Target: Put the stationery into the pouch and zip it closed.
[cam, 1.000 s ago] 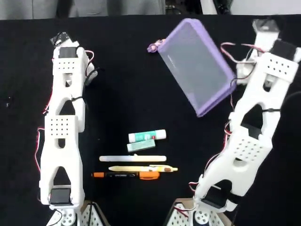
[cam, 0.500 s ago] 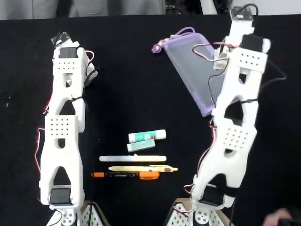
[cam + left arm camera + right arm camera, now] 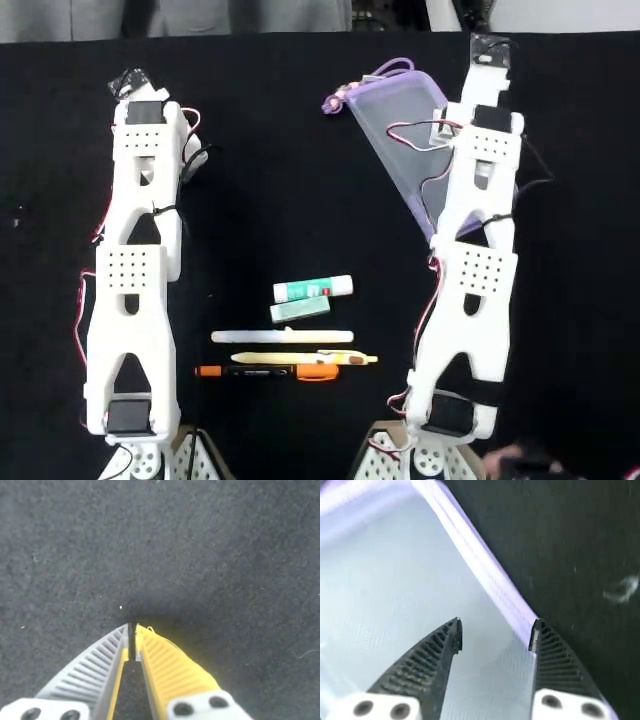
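High view is showing the pouch [image 3: 395, 130] lying tilted in the upper right of the frame, partly under the right arm, with its zipper pull [image 3: 330, 102] pointing toward the upper centre. The stationery is lying in the lower centre: a glue stick [image 3: 313, 289], an eraser [image 3: 300, 309] and three pens [image 3: 285, 355] in neat rows. The right gripper [image 3: 496, 630] is hanging open above the pouch, one finger over the translucent panel and the other over the purple trim [image 3: 485, 575]. The left gripper [image 3: 132, 630] is sitting closed and empty over the bare black table [image 3: 260, 170]. The pouch is looking light, soft and floppy, likely to slide or buckle, so pinching the firmer stitched trim near the zipper is seeming the safest hold.
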You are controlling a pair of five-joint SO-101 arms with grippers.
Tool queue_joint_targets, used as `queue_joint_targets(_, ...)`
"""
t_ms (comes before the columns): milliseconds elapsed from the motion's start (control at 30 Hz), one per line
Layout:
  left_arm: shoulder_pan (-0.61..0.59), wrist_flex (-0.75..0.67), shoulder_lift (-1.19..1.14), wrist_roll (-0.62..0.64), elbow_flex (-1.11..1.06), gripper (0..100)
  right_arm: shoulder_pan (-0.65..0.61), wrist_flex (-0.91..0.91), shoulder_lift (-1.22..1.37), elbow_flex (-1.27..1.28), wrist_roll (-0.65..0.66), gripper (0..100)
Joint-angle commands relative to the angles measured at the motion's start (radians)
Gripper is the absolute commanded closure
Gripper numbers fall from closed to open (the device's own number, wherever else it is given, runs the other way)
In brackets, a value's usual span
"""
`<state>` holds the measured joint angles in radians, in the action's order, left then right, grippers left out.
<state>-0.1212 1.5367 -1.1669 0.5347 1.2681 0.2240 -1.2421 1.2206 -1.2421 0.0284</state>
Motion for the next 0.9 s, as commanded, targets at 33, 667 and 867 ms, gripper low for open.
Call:
queue_joint_targets(33,0.005,-0.021,0.008,-0.009,0.047,97,-0.031,-0.244,0.008,-0.070,0.153,77.0)
queue_joint_targets(667,0.002,-0.021,0.008,-0.009,0.047,97,0.074,-0.273,-0.102,-0.337,0.488,89.2)
queue_joint_targets(867,0.004,-0.021,0.008,-0.009,0.047,97,0.123,-0.002,-0.002,-0.202,0.493,89.3)
